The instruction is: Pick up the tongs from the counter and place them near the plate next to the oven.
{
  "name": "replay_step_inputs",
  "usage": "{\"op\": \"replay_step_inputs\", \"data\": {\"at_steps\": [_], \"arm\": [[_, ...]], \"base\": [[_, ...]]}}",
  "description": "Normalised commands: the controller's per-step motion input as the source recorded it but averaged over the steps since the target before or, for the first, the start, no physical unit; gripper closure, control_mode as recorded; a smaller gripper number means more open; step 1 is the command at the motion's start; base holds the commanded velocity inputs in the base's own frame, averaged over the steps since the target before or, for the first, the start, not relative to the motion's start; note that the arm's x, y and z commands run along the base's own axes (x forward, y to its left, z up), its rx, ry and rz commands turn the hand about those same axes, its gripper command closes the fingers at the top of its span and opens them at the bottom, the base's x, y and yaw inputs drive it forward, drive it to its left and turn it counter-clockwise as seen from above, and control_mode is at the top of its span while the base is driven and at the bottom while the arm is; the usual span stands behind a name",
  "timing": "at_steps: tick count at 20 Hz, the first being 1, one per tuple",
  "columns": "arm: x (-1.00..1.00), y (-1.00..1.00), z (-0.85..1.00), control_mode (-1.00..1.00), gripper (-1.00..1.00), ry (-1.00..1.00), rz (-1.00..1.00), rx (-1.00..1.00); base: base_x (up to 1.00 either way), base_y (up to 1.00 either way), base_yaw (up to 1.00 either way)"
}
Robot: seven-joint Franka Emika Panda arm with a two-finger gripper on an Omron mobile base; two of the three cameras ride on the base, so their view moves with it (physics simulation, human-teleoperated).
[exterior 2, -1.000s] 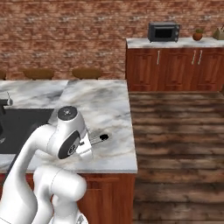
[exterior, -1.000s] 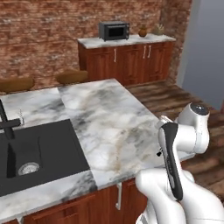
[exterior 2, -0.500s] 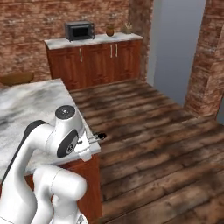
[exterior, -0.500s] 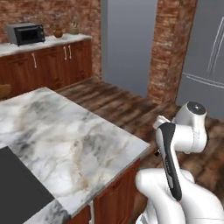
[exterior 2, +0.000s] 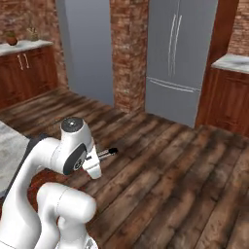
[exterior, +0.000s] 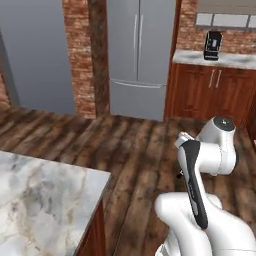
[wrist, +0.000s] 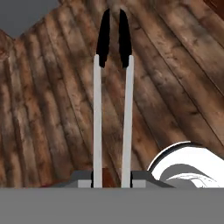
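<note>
Tongs (wrist: 112,100): slim silver pair with black ends, running from the bottom centre of the hand view up to its top centre, the two arms nearly parallel and a narrow gap between them. We hold them at their lower end in our gripper (wrist: 112,178), its two fingers pressed in against the outer sides of the metal arms. In the right base view one black tip (exterior 2: 112,151) sticks out to the right of our white arm, left of centre, above the floor.

Floor (wrist: 175,78): dark brown wooden planks, lying under the tongs across the hand view.

Counter (exterior: 40,200): white-grey marble corner over reddish-brown wood, lower left of the left base view, well apart from the tongs.

Refrigerator (exterior 2: 182,58): grey, double-door, upper right of the right base view, set between a brick pillar and a reddish-brown wooden panel.

Coffee machine (exterior: 213,45): black, on a far marble-topped cabinet, upper right of the left base view.
</note>
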Motion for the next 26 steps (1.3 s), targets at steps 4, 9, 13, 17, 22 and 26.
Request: {"op": "replay_step_inputs", "data": {"at_steps": [4, 9, 13, 17, 22, 26], "arm": [[0.00, 0.00, 0.00, 1.00, 1.00, 0.00, 0.00, 0.00], [0.00, 0.00, 0.00, 1.00, 1.00, 0.00, 0.00, 0.00], [0.00, 0.00, 0.00, 1.00, 1.00, 0.00, 0.00, 0.00], [0.00, 0.00, 0.00, 1.00, 1.00, 0.00, 0.00, 0.00], [0.00, 0.00, 0.00, 1.00, 1.00, 0.00, 0.00, 0.00], [0.00, 0.00, 0.00, 1.00, 1.00, 0.00, 0.00, 0.00]], "base": [[-0.17, -0.32, -0.73], [-0.08, -0.20, -0.68], [-0.11, -0.08, -0.65], [-0.16, -0.17, -0.63], [-0.12, -0.05, -0.64], [0.05, -0.02, -0.51]]}}
